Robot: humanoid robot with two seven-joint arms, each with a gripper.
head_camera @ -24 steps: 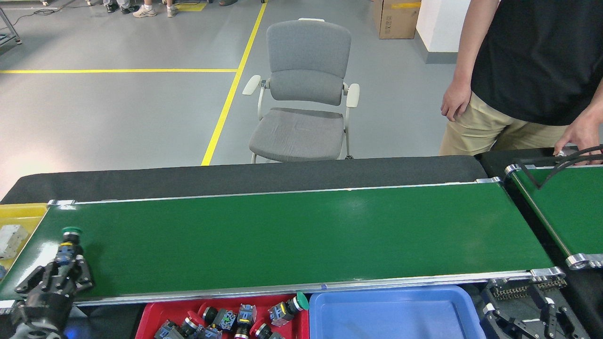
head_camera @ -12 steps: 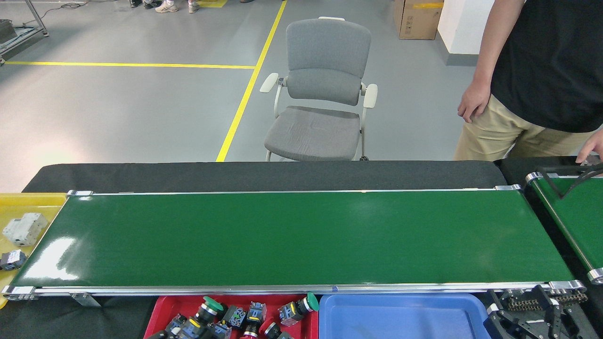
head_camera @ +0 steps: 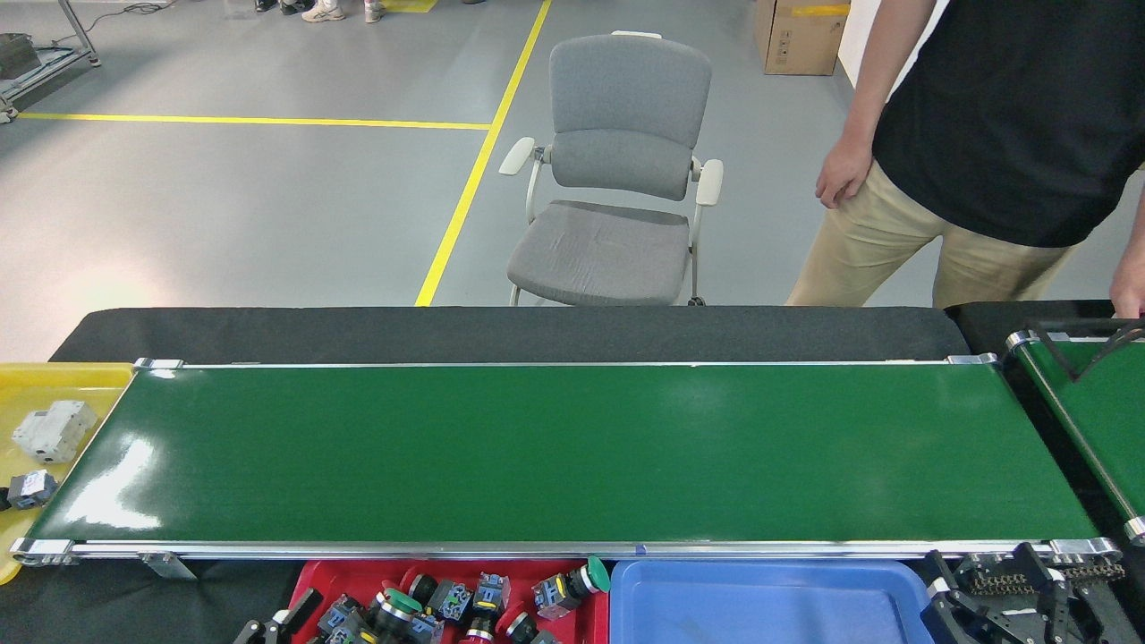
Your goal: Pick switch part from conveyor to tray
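A grey chair (head_camera: pixel 622 170) stands behind; blue tray (head_camera: pixel 769 604) and yellow tray (head_camera: pixel 45 385) nearby.

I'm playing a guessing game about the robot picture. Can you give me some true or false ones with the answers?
1. The conveyor has nothing on its belt. True.
2. The red tray is empty. False: it holds several push-button switch parts.
3. The blue tray looks empty. True.
4. Somebody sits in the grey chair. False: the seat is bare; a person stands beside it.
5. A white breaker lies in the yellow tray. True.
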